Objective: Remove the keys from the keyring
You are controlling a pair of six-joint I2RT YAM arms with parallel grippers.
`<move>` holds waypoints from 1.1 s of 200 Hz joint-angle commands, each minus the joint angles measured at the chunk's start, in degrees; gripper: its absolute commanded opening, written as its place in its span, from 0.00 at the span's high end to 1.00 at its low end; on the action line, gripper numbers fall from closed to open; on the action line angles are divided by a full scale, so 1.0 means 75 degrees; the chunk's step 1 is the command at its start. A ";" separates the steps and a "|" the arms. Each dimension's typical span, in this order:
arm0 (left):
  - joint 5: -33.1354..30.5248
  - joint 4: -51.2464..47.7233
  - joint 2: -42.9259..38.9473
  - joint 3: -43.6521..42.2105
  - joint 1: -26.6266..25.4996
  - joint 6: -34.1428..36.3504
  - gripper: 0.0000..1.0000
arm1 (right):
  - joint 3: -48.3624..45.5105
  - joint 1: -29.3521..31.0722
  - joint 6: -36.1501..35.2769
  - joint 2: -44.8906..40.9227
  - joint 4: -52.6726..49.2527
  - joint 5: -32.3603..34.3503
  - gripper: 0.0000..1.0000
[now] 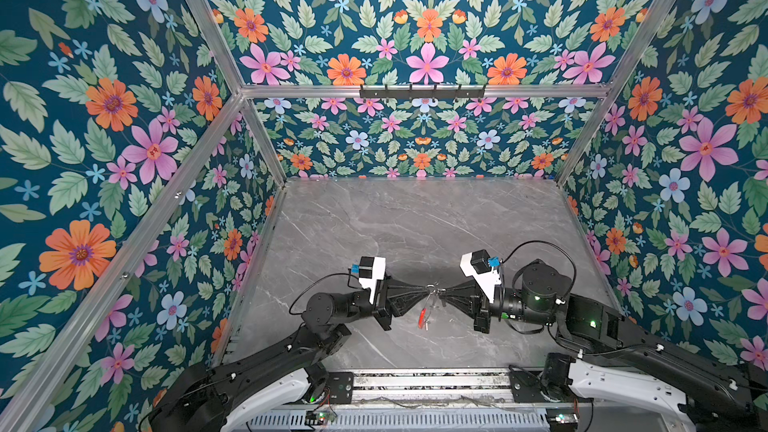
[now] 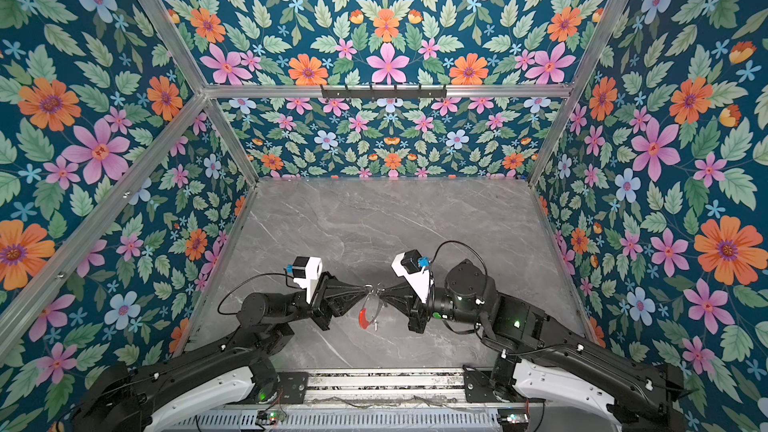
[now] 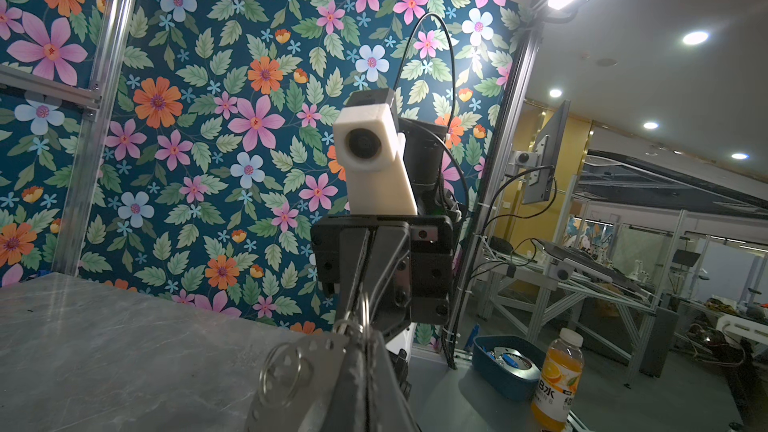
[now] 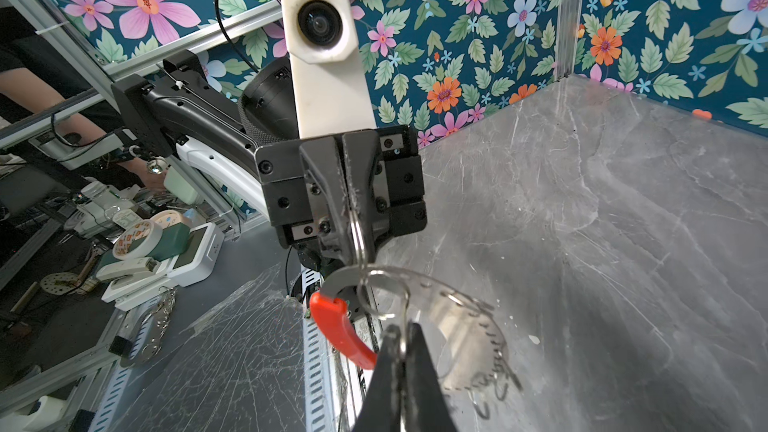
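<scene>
Both grippers meet tip to tip above the front middle of the marble table, with the keyring hanging between them. In both top views its red sleeve dangles below the tips. My left gripper is shut on a small split ring at the hoop's end. My right gripper is shut on another small ring. The grey hoop curves from the red sleeve toward the table. Any keys are too small to make out.
Floral walls on aluminium posts close in the back and both sides. A black hook rail runs along the back bar, and a metal rail lines the front edge. Outside the cell stand a blue bin and an orange drink bottle.
</scene>
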 commanded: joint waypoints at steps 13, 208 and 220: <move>0.0147 0.0896 -0.0040 -0.0048 -0.0003 -0.0184 1.00 | -0.0027 -0.0014 0.0001 -0.0038 -0.0178 0.0426 1.00; 0.0715 -0.2330 -0.0729 0.0586 -0.0002 0.0464 1.00 | 0.1331 -0.0234 -0.0613 0.0353 -0.1682 0.0751 1.00; 0.0663 -0.3061 -0.0883 0.0728 -0.0002 0.0706 1.00 | 0.1522 -0.0234 -0.0678 0.0465 -0.1846 0.0722 1.00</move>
